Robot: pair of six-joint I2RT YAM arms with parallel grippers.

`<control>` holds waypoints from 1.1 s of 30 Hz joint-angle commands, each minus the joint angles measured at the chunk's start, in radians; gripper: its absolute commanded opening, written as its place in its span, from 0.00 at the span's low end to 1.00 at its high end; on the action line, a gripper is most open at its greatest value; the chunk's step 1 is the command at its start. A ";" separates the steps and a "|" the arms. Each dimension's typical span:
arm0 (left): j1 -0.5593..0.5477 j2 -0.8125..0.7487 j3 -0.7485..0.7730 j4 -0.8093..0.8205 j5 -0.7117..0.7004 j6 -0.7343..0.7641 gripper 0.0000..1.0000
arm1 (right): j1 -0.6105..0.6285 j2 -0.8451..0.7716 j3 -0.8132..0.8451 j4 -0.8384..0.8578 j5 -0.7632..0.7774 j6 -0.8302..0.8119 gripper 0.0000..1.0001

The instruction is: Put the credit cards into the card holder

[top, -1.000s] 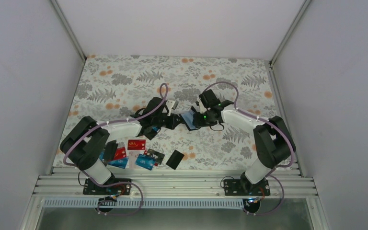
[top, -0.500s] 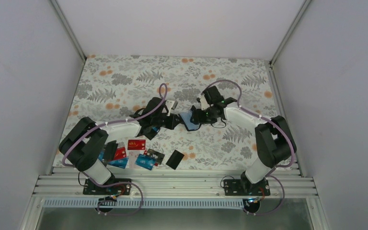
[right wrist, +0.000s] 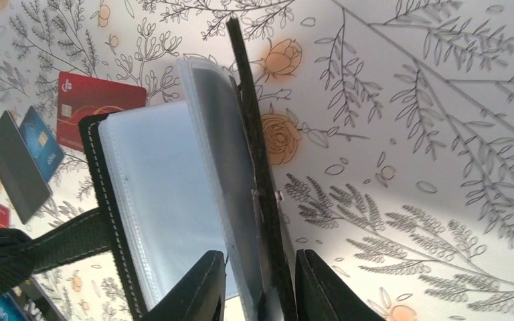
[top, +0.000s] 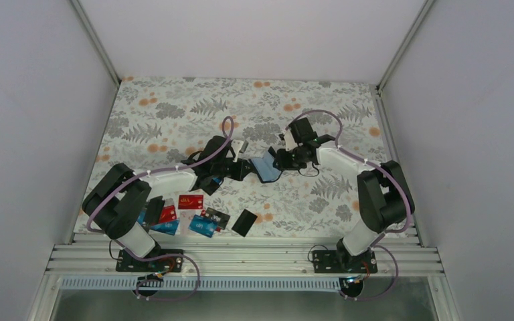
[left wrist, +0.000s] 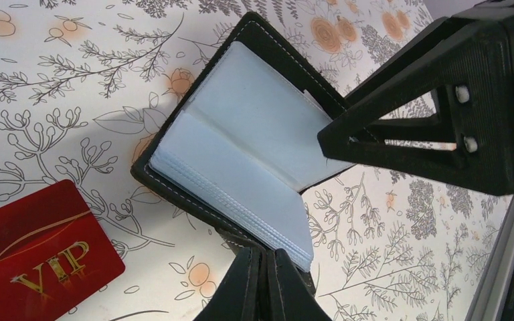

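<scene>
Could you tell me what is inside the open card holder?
The card holder shows only a stack of pale clear sleeves; no card shows on the open pages. Whatever sits in the sleeves beneath is covered.

We see the table cloth (top: 174, 114) in white, printed with grey ferns and leaves and with small orange flowers. The card holder (left wrist: 241, 127) is black outside with a line of white stitching, and its inner sleeves are pale grey-blue. One red card (left wrist: 37, 244) carries gold letters and a thin gold curve. The other cards (top: 201, 227) are red, blue and black.
</scene>
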State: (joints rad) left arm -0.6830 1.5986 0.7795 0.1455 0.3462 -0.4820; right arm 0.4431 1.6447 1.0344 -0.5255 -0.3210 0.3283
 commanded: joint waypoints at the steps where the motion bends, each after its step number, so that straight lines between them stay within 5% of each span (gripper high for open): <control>1: -0.006 0.009 -0.008 -0.001 -0.020 0.026 0.02 | -0.029 0.012 0.000 0.033 0.027 -0.005 0.24; 12: -0.007 0.106 0.018 0.008 -0.018 0.055 0.02 | -0.084 -0.001 -0.100 0.062 0.087 0.059 0.18; 21: -0.037 0.151 0.033 0.013 -0.008 0.041 0.06 | -0.165 -0.057 -0.123 0.055 0.143 0.089 0.42; 25: -0.042 0.121 0.052 -0.043 -0.037 0.069 0.20 | -0.169 -0.100 -0.092 0.039 0.146 0.079 0.41; 28: -0.042 0.081 0.081 -0.104 -0.070 0.096 0.40 | -0.168 -0.134 -0.074 0.038 0.106 0.064 0.40; 33: -0.041 0.003 0.131 -0.251 -0.198 0.123 0.63 | -0.153 -0.192 -0.069 0.079 -0.058 0.046 0.44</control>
State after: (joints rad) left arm -0.7223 1.6741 0.8524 0.0162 0.2672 -0.3962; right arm 0.2787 1.5009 0.9344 -0.4816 -0.2512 0.3939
